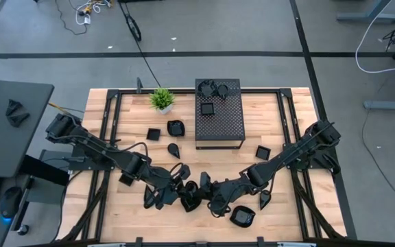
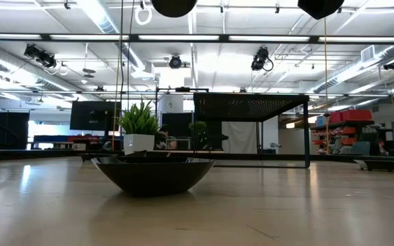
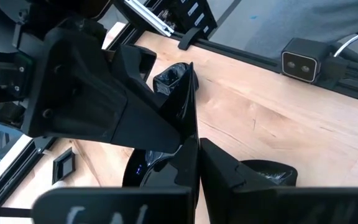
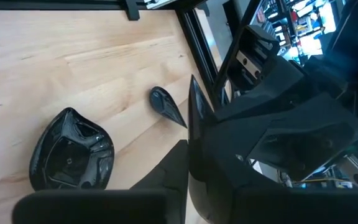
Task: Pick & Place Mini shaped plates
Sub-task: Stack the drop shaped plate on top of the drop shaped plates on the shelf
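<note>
A glossy black mini plate (image 3: 182, 102) is held on edge between the two grippers, well in front of the perforated black box (image 1: 219, 114), toward the table's near edge. The left gripper (image 1: 187, 190) is closed on it, its fingers (image 3: 229, 180) pressed together with the plate's rim pinched between them. The right gripper (image 1: 211, 192) meets the same plate from the other side; its fingers (image 4: 173, 168) are nearly together against the thin plate edge (image 4: 197, 124), though a firm hold cannot be told.

In front of the box and to its right, a rounded leaf plate (image 1: 242, 217) lies near the table's front edge, with a teardrop plate (image 1: 265, 199) just beside it and a square plate (image 1: 262, 151) closer to the box. To the box's left, a rounded plate (image 1: 175, 127), a square plate (image 1: 153, 134) and a teardrop plate (image 1: 174, 149) rest on the wooden table (image 1: 286, 123). More plates (image 1: 214, 89) sit on top of the box. A green potted plant (image 1: 162, 100) stands just left of the box's far corner.
</note>
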Motion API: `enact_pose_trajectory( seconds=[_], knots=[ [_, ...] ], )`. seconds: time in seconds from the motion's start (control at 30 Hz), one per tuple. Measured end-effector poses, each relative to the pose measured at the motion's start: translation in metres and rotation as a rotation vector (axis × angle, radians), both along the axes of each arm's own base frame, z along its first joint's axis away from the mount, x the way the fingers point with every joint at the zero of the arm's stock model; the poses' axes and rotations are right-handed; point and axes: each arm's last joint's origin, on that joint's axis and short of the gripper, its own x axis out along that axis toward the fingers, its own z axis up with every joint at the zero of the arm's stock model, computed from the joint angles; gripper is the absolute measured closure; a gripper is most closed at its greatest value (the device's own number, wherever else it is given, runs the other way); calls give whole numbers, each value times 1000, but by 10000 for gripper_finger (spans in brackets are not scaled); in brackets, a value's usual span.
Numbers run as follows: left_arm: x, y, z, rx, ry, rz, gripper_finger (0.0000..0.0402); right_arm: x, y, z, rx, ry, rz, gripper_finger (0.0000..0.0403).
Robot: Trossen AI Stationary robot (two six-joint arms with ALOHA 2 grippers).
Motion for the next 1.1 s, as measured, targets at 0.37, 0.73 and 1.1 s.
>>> enact_pose_trajectory(
  seconds=[0.37, 0.73, 1.1],
  knots=[
    [1, -1, 2, -14, -27, -2, 323, 0, 2, 2, -68, -33, 14, 360],
    [1, -4, 10, -45, -64, -25, 215, -5, 10, 6, -91, -64, 14, 360],
    [4, -10, 29, -56, -86, -37, 214, -6, 15, 11, -68, -107, 29, 360]
  ],
)
